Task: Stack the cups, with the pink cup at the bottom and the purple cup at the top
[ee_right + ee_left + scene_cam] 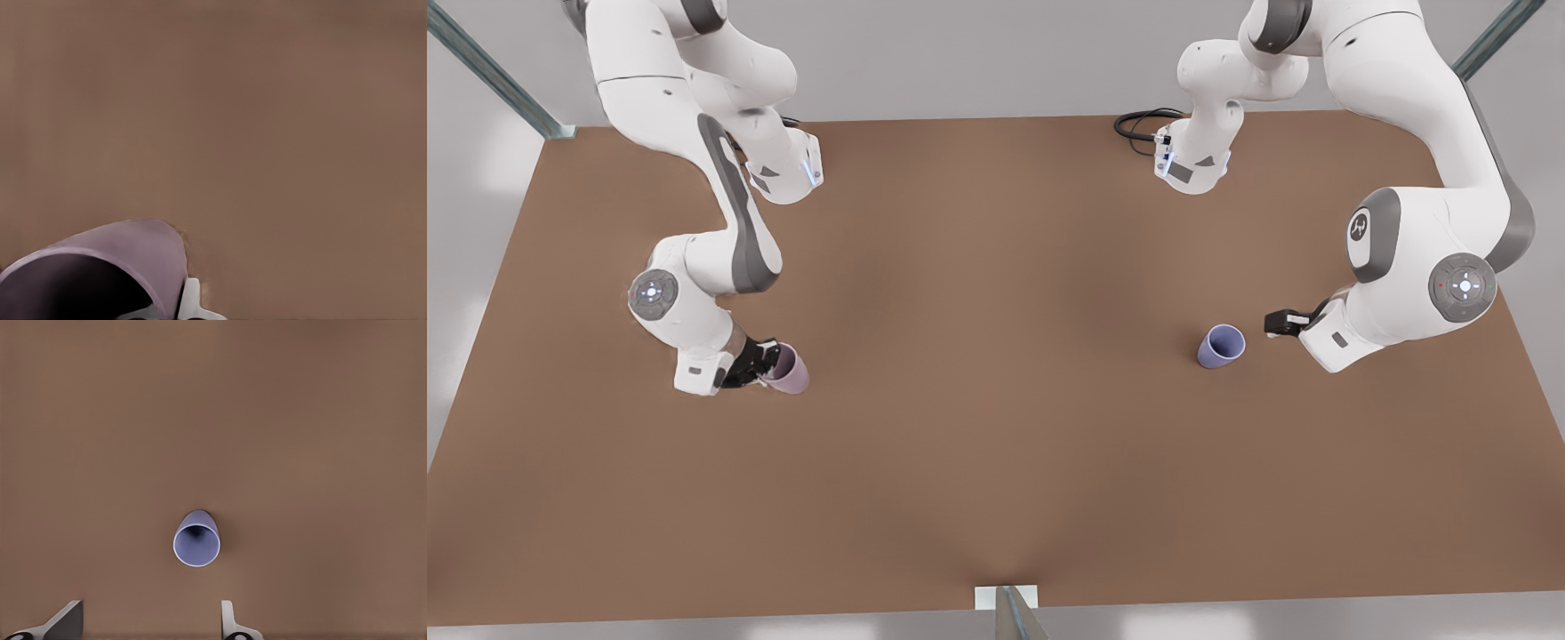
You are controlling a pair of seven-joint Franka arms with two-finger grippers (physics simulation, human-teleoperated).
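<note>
The pink cup stands on the brown table at the front view's left. My right gripper is shut on its rim. In the right wrist view one pale finger presses the outside of the pink cup's wall and the other sits just inside its dark mouth. The purple cup stands upright at the front view's right. My left gripper hovers just beside it, apart from it. Its open fingers frame the table below the purple cup.
A black cable loops at the table's far edge near one arm's base. Both arms' elbows hang low over the table's two sides. Bare brown table lies between the two cups. A metal post stands at the near edge.
</note>
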